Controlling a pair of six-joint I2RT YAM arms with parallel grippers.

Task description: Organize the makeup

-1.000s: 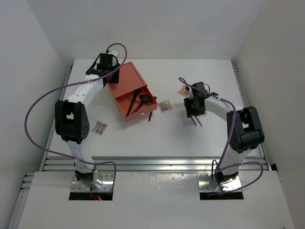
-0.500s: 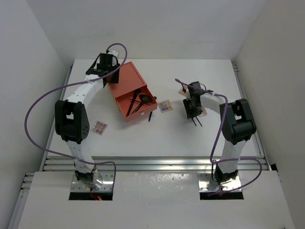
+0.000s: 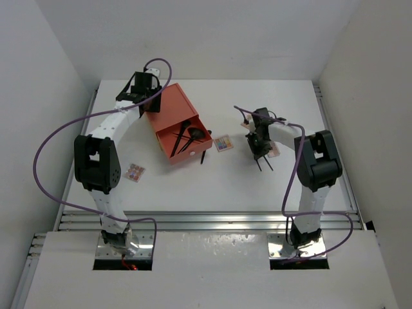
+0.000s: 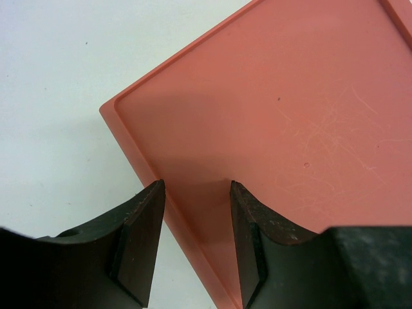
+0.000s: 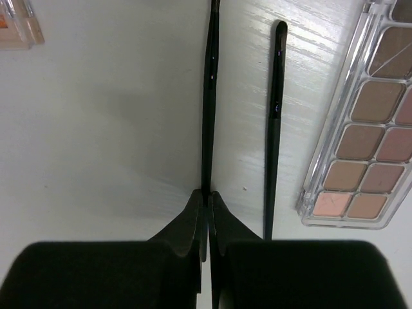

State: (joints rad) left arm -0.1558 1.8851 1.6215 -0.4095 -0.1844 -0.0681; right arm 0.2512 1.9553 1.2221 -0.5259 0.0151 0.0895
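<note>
The right gripper pinches a thin black brush, which seems to lie on the table at the right, just beside a second brush and a palette. It looks light, stiff and smooth, so it may slip or roll; a hold near its middle is safest. The left gripper is spread apart over the box edge.

An orange-red box sits on a white bench, left of centre and turned at an angle. Its drawer is pulled out toward the near right. Silver rails run along the bench's near edge.
</note>
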